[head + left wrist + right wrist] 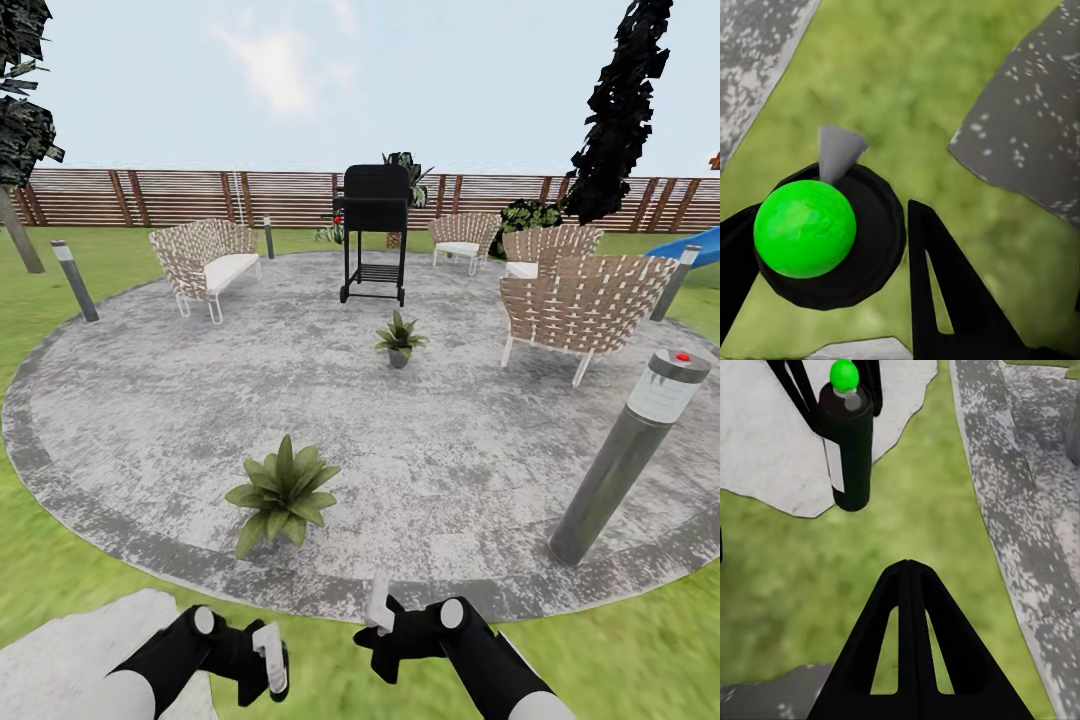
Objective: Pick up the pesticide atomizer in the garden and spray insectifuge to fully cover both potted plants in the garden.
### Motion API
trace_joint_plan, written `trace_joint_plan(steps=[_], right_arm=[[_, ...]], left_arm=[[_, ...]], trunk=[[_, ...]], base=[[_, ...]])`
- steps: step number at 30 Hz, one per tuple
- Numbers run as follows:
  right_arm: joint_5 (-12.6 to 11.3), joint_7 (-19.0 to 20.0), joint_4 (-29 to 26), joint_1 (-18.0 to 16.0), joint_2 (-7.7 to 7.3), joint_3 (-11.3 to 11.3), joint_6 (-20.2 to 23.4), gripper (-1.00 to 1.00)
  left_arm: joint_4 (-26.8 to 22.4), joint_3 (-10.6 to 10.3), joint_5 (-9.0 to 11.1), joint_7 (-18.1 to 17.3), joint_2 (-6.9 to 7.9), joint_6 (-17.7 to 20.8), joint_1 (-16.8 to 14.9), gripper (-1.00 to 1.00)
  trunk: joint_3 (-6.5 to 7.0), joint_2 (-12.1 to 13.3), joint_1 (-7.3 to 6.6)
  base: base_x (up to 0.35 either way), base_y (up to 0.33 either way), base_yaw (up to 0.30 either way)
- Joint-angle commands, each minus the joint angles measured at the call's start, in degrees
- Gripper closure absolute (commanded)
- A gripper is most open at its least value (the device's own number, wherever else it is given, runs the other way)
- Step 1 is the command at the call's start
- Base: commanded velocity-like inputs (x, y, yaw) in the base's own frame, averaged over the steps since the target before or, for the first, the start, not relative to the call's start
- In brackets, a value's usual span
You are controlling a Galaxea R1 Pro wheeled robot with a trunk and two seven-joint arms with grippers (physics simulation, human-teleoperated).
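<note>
**We hold the spray bottle at the patio edge**

Our left end effector [262, 668] is low over the grass, clenched around the pesticide atomizer [846, 442]. Our right end effector [385, 625] is clenched on nothing. Both potted plants [283, 492] [399, 338] sit ahead on the patio [150, 400].

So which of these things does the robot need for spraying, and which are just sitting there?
For the job:
- pesticide atomizer, held in the left gripper
- near potted plant
- far potted plant

Just sitting there:
- black grill
- wicker chairs
- lamp post
- wooden fence
</note>
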Motion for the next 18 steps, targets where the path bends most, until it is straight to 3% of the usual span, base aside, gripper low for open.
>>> trace_joint_plan(steps=[1,2,3,6,9,10,11,13,14,15,16,18], right_arm=[[0.62,0.05,0.03,-0.02,-0.08,-0.09,-0.54,1.00],[0.66,0.05,0.13,-0.02,-0.18,-0.12,-0.54,1.00],[0.69,0.05,0.23,-0.02,-0.31,-0.15,-0.54,-1.00],[0.72,-0.12,0.32,-0.02,-0.86,-0.14,-0.64,-1.00],[0.73,-0.41,0.34,-0.02,-1.12,-0.16,-0.70,-1.00],[0.56,-4.21,2.05,0.10,-4.05,-0.35,-0.78,-1.00],[0.46,-6.65,3.14,0.15,-4.79,-0.40,-0.79,-1.00],[0.31,-13.33,6.66,0.25,-5.66,-0.49,-0.83,-1.00],[0.01,-21.86,12.09,0.35,-6.02,-0.56,-1.50,-1.00],[-0.45,-26.54,15.25,0.37,-6.11,-0.58,-2.75,-1.00],[-0.80,-28.86,16.87,0.38,-6.14,-0.59,-3.69,-1.00],[-3.56,-40.16,24.92,0.40,-6.23,-0.56,-11.17,-1.00]], left_arm=[[-0.12,-0.23,-0.39,0.03,0.45,-0.59,0.09,1.00],[-0.22,-0.26,-0.41,0.01,0.80,-0.59,0.27,1.00],[-0.32,-0.29,-0.50,0.00,1.45,-0.59,0.47,1.00],[-0.12,-0.29,-0.88,0.12,4.45,-0.59,0.66,1.00],[0.12,0.14,-0.62,0.47,6.40,-0.56,0.72,1.00],[0.39,0.46,-0.16,3.07,7.65,-0.28,1.40,1.00],[0.44,0.53,0.10,4.01,7.69,-0.24,1.73,1.00],[0.49,0.60,1.34,5.60,7.74,-0.09,2.26,1.00],[0.51,0.62,3.76,6.40,7.75,0.11,2.50,1.00],[0.52,0.63,5.35,6.61,7.73,0.21,2.56,1.00],[0.52,0.63,6.18,6.68,7.72,0.26,2.58,1.00],[0.58,0.61,10.10,6.95,7.53,0.71,2.63,1.00]], trunk=[[-0.05,-0.02,-0.01],[-0.05,-0.02,-0.01],[-0.05,-0.02,-0.01],[-0.05,-0.02,-0.01],[-0.05,-0.02,-0.01],[-0.05,-0.02,-0.01],[-0.05,-0.02,-0.01],[-0.05,-0.02,-0.01],[-0.05,-0.02,-0.01],[-0.05,-0.02,-0.01],[-0.05,-0.02,-0.01],[-0.05,-0.02,-0.01]], base=[[0.000,0.000,0.000],[0.000,0.000,0.000],[0.000,0.000,0.000],[0.000,0.000,0.000],[0.000,0.000,0.000],[0.000,0.000,0.000],[0.000,0.000,0.000],[0.000,0.000,0.000],[0.000,0.000,0.000],[0.000,0.000,0.000],[0.000,0.000,0.000],[0.000,0.000,0.000]])
